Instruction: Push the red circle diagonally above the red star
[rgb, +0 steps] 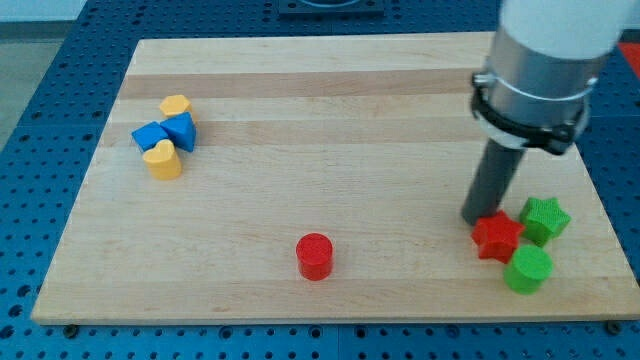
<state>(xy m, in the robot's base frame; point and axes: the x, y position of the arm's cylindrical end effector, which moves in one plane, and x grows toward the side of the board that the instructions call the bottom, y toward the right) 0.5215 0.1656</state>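
Observation:
The red circle (314, 256) lies on the wooden board near the view's bottom centre. The red star (496, 237) lies at the view's lower right, about 180 px to the right of the circle. My tip (474, 219) stands just at the star's upper left edge, touching or nearly touching it, far to the right of the circle. The rod rises from there to the white arm body at the view's top right.
A green star (545, 219) sits right of the red star and a green circle (527, 269) just below it. At the view's upper left are a yellow heart, a yellow hexagon and two blue blocks (181, 130) (149, 136). The board's edge (330, 318) runs along the bottom.

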